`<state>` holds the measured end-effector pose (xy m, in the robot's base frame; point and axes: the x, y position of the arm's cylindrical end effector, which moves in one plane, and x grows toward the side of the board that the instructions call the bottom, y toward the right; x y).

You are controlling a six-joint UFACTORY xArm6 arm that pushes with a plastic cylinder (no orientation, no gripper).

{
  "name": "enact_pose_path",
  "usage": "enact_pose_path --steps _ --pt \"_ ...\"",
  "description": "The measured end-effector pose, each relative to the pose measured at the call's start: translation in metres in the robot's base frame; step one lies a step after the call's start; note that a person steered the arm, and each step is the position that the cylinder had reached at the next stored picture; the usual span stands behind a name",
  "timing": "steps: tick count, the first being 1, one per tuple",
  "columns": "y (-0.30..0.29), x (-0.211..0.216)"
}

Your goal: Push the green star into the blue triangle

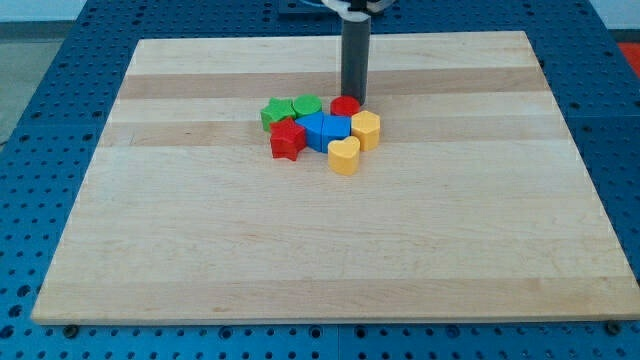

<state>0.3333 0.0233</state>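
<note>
The green star [276, 112] lies at the left end of a tight cluster of blocks above the board's middle. The blue triangle [314, 130] sits in the cluster's centre, joined to a blue cube [336, 129]; which blue block is which is hard to tell. A green round block [307, 105] lies between the green star and the blue blocks, and a red star in front of the green star. My tip [354, 99] stands at the cluster's top right, just behind the red cylinder [345, 106], touching or nearly touching it.
A yellow hexagonal block [366, 129] and a yellow heart [344, 156] sit at the cluster's right and lower right. The wooden board [330, 250] lies on a blue pegboard surface [50, 120].
</note>
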Motion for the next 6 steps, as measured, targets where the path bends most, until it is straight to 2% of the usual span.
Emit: enact_pose_path --steps 1,2,3,4,6 --pt "-0.004 -0.062" --pt "-0.098 -0.075" --pt "-0.155 -0.038" --pt "-0.149 -0.006" --pt "-0.112 0.027"
